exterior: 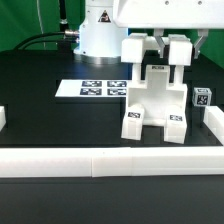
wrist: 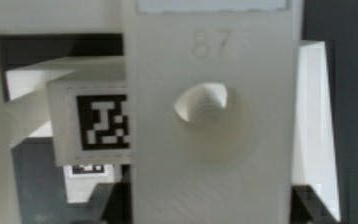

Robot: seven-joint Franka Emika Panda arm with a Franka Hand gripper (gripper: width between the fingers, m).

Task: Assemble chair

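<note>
The chair [exterior: 152, 102] stands partly assembled on the black table, right of centre in the exterior view. It is a glossy white blocky body with two short feet and tags on its front. My gripper [exterior: 160, 56] comes down from above onto its top. In the wrist view a flat white upright panel [wrist: 208, 110] with a round hole fills the space between my dark fingers [wrist: 130, 200], which are shut against its two sides. Beside that panel, a tagged white part [wrist: 91, 118] of the chair shows. A small tagged white cube [exterior: 203, 98] stands loose to the exterior view's right of the chair.
The marker board [exterior: 98, 88] lies flat to the exterior view's left of the chair. A long low white rail [exterior: 100, 160] runs along the front, with short pieces at the left edge [exterior: 3, 119] and the right edge [exterior: 214, 122]. The arm's white base [exterior: 98, 35] stands behind.
</note>
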